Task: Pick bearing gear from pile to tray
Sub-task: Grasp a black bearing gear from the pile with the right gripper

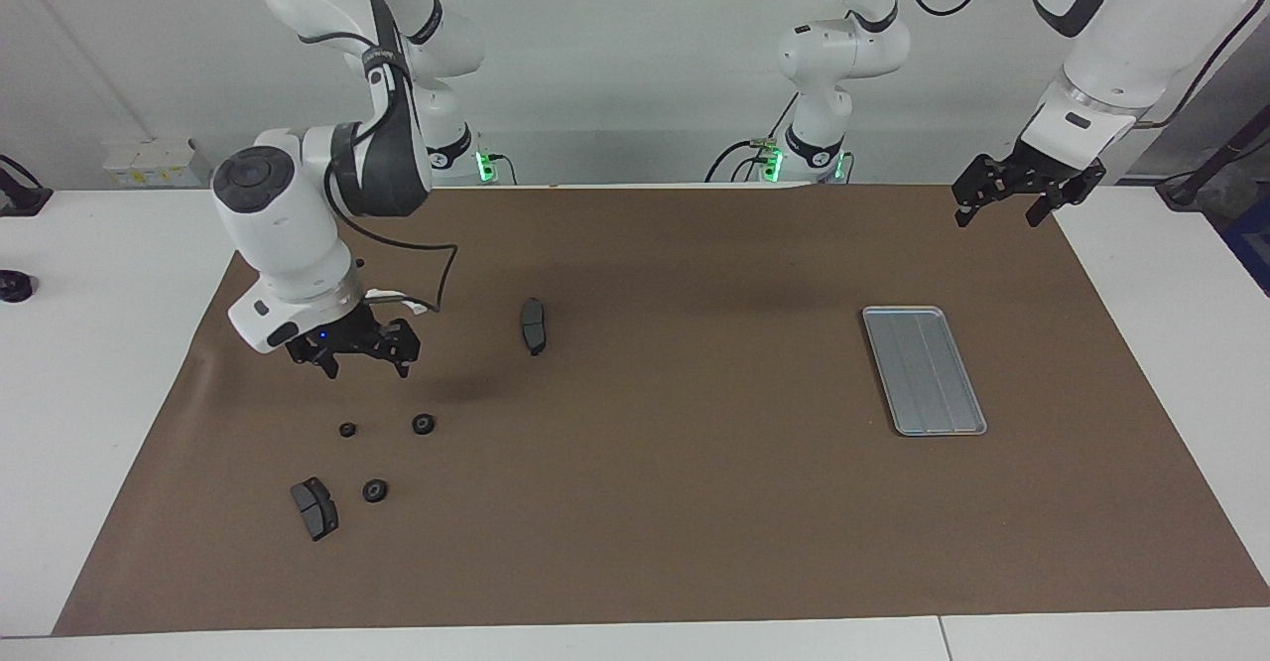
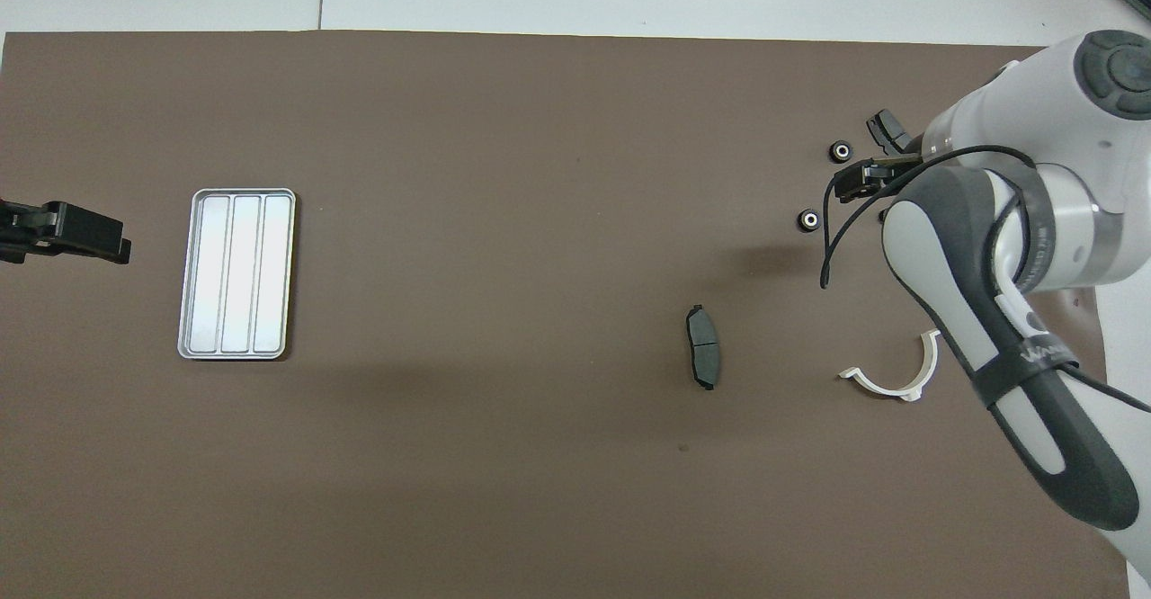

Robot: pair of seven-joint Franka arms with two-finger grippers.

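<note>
The right gripper (image 1: 364,361) hangs low over the brown mat (image 1: 655,502) at the right arm's end of the table, its jaws released and empty, above the rings; from overhead it shows just beside the rings (image 2: 852,181). The pile lies scattered near that short edge of the mat. Three small black rings sit close together: one (image 1: 424,424) under the gripper's reach, a smaller one (image 1: 347,430) beside it toward the mat's short edge, and a third (image 1: 374,490) farther from the robots. A dark pad (image 1: 315,508) lies just beside that third ring, toward the mat's corner. A second pad (image 1: 534,326) lies apart from the rest, toward the middle of the mat. The bracket is mostly hidden by the arm in the facing view. The tray (image 1: 924,370) rests flat and empty at the left arm's end of the mat, well apart from the pile. The left gripper (image 1: 1012,202) waits in the air over its own end of the mat, jaws released, holding nothing.
</note>
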